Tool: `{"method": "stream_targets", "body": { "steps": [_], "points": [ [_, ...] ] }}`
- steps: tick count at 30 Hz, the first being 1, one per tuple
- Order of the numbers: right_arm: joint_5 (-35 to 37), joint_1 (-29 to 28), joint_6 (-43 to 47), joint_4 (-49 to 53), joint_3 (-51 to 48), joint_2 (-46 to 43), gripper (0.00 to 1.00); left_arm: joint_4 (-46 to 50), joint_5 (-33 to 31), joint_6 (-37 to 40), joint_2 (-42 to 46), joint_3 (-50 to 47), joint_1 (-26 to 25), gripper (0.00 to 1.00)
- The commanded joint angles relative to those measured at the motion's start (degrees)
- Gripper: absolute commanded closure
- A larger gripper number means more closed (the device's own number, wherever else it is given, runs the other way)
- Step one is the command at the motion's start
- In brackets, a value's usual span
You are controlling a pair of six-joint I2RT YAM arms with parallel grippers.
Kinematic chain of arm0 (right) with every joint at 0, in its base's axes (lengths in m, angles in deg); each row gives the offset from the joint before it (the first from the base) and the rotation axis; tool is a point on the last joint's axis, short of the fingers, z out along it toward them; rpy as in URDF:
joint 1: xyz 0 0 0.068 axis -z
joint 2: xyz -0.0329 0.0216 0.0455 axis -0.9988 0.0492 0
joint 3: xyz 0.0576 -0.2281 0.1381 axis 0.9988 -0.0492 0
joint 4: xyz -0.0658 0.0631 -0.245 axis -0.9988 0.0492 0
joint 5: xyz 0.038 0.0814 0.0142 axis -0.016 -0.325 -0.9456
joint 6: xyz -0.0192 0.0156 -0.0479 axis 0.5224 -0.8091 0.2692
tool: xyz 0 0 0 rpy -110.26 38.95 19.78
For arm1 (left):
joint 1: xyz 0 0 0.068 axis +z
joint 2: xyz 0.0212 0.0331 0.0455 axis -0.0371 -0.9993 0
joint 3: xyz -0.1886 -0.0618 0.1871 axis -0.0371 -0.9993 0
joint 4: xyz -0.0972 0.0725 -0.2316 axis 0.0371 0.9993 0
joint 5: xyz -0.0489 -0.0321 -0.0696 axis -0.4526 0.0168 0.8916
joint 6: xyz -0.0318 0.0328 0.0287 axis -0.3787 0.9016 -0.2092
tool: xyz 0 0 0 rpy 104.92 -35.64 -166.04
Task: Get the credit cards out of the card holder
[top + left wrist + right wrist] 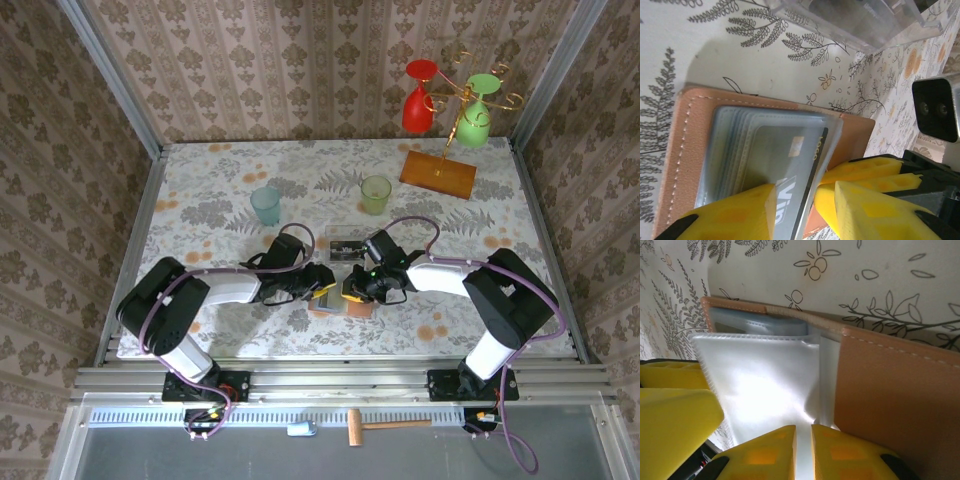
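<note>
The salmon-pink card holder (pixel 357 309) lies open on the table between both grippers. In the left wrist view the card holder (pixel 690 130) shows its clear sleeves, and a grey credit card (pixel 785 160) marked "Vip" sits in the top sleeve. My left gripper (pixel 802 202) has its yellow fingers (pixel 735 215) on either side of that sleeved card, part open. In the right wrist view, my right gripper (pixel 803 455) pinches a clear empty sleeve (pixel 760 380) of the card holder (pixel 890 390). From above, the left gripper (pixel 320 283) and right gripper (pixel 352 288) almost touch.
A clear plastic tray (pixel 345 247) lies just behind the grippers. A blue cup (pixel 266 205) and a green cup (pixel 375 193) stand farther back. An orange stand base (pixel 438 173) with hanging glasses is at the back right. The left gripper's yellow finger (pixel 670 405) crowds the right wrist view.
</note>
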Motion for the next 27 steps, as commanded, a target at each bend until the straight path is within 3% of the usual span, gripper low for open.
{"method": "stream_targets", "body": {
  "steps": [1,8,16,27],
  "points": [
    [0.0,0.5,-0.5,-0.8,-0.8,-1.7,0.85,-1.3,1.3,-0.4,-1.0,0.8,-0.6,0.64],
    [0.2,0.6,-0.8,0.6,0.0,-4.3,0.81,-4.3,2.2,-1.4,-1.1,1.0,-0.8,0.67],
    [4.9,1.8,2.4,11.5,3.0,-12.0,0.72,-4.0,3.0,-1.4,-0.7,2.5,-1.1,0.67],
    [7.3,7.0,4.1,17.6,1.3,-23.8,0.70,-2.2,4.4,-0.2,-3.8,6.9,-3.0,0.58]
  ]
}}
